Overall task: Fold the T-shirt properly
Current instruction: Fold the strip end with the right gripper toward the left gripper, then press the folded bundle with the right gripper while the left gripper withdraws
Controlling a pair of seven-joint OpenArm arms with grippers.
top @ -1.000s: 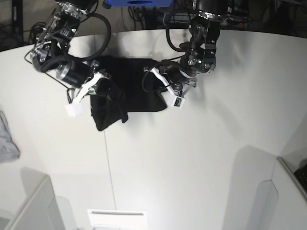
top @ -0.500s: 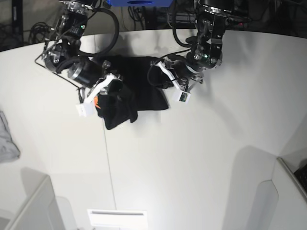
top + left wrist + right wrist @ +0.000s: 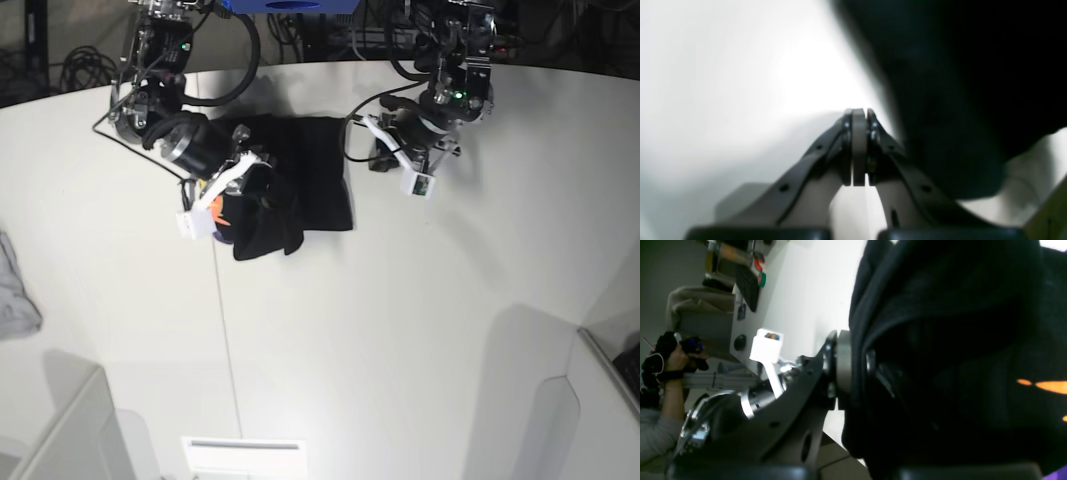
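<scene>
The black T-shirt (image 3: 315, 180) lies bunched on the white table (image 3: 400, 330) at the back. One edge is lifted and doubled over, and a bit of orange print (image 3: 218, 210) shows beside it. My right gripper (image 3: 252, 182) is shut on that lifted edge. In the right wrist view the T-shirt (image 3: 940, 340) fills the right half of the frame, pinched in my right gripper (image 3: 857, 370), with an orange print (image 3: 1050, 386) peeking out. My left gripper (image 3: 383, 158) hovers just right of the shirt. In the left wrist view my left gripper (image 3: 859, 115) is shut and empty, with the T-shirt (image 3: 957, 83) off to its right.
A small grey cloth (image 3: 14, 290) lies at the table's left edge. White panels stand at the front left (image 3: 70, 430) and front right (image 3: 560, 420). A person's hand (image 3: 673, 356) shows in the background of the right wrist view.
My right gripper has carried the shirt's edge rightward over the shirt, baring orange print. My left gripper has drawn back to the right, off the shirt, still shut.
</scene>
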